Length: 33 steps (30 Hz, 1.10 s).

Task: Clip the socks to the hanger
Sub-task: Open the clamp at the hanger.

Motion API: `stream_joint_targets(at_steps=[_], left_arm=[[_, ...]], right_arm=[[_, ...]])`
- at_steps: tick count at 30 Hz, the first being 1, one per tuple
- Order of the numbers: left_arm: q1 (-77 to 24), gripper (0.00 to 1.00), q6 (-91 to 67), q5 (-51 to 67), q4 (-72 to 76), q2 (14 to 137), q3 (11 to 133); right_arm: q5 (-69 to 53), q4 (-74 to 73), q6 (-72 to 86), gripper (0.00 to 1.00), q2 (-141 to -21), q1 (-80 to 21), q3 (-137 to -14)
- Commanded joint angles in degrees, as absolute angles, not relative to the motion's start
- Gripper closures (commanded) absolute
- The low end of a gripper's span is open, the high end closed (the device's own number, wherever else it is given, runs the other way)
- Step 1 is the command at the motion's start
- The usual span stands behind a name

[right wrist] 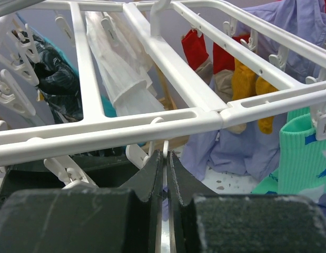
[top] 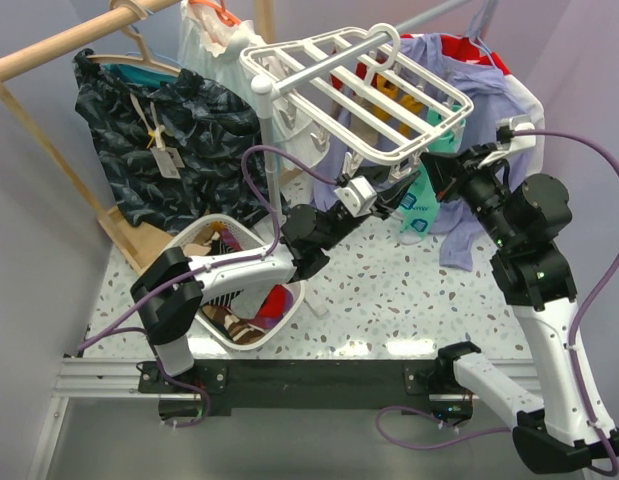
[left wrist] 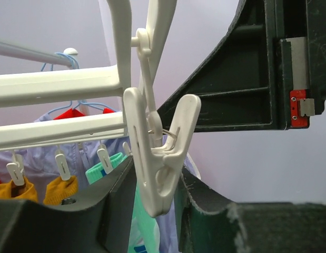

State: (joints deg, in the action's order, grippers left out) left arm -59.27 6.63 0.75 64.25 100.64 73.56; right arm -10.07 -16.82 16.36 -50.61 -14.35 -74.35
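The white grid hanger (top: 359, 95) hangs at the back and its bars fill the right wrist view (right wrist: 168, 58). Two red socks with tan cuffs (right wrist: 197, 48) hang from its clips on the far side, seen as red under the frame in the top view (top: 349, 80). My left gripper (top: 389, 190) is raised under the frame's near edge. Its jaws (left wrist: 157, 179) are closing around a hanging white clip (left wrist: 160, 153). My right gripper (top: 441, 172) is beside it, nearly shut (right wrist: 165, 158) on the thin white link of the same clip under the front bar.
Yellow socks (right wrist: 247, 79) and a teal sock (right wrist: 305, 153) hang from the same frame. A lilac shirt (top: 469, 230) hangs behind it. A white basket (top: 204, 240) with striped and red cloth sits front left. A dark garment (top: 159, 140) hangs on the wooden rack.
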Motion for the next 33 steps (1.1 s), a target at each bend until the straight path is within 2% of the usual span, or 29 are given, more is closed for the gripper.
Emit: stream_joint_targets(at_steps=[1,3,6,7,9,11,12,16,20,24,33], left_arm=[[-59.0,0.64,5.2,0.4,68.1,101.6,75.1],[-59.0,0.66,4.6,0.2,68.0,101.6,75.1],[-59.0,0.77,4.0,0.2,67.8,101.4,75.0],[-59.0,0.84,3.8,0.2,67.8,101.3,75.0],[-59.0,0.9,3.3,-1.2,67.4,100.7,74.9],[-59.0,0.98,3.0,-1.5,67.0,100.3,74.7],[-59.0,1.0,2.9,-1.6,66.5,100.2,74.5],[-59.0,1.0,2.7,-2.2,65.3,99.5,74.3],[-59.0,1.0,2.5,-2.5,64.1,99.0,74.3],[-59.0,1.0,2.2,-2.1,63.2,98.6,74.4],[-59.0,1.0,1.9,-1.9,62.6,98.0,73.8]], right_arm=[[-11.5,-16.4,18.5,1.0,-50.3,-14.6,-75.8],[-12.2,-16.3,18.9,1.0,-50.3,-14.5,-75.8],[-12.7,-16.3,19.1,1.0,-50.0,-14.5,-75.5],[-12.7,-16.4,19.2,0.99,-50.0,-14.5,-75.4],[-13.0,-16.8,18.6,0.87,-49.7,-14.6,-75.3],[-13.6,-16.9,18.1,0.81,-49.2,-14.6,-75.0],[-13.9,-16.5,17.4,0.71,-48.7,-14.5,-74.8],[-15.8,-16.6,15.6,0.52,-48.0,-14.5,-74.6],[-16.8,-15.8,14.5,0.39,-47.8,-14.5,-74.1],[-16.2,-15.8,13.8,0.35,-48.8,-14.5,-74.3],[-13.8,-16.0,12.1,0.36,-51.2,-14.6,-73.5]])
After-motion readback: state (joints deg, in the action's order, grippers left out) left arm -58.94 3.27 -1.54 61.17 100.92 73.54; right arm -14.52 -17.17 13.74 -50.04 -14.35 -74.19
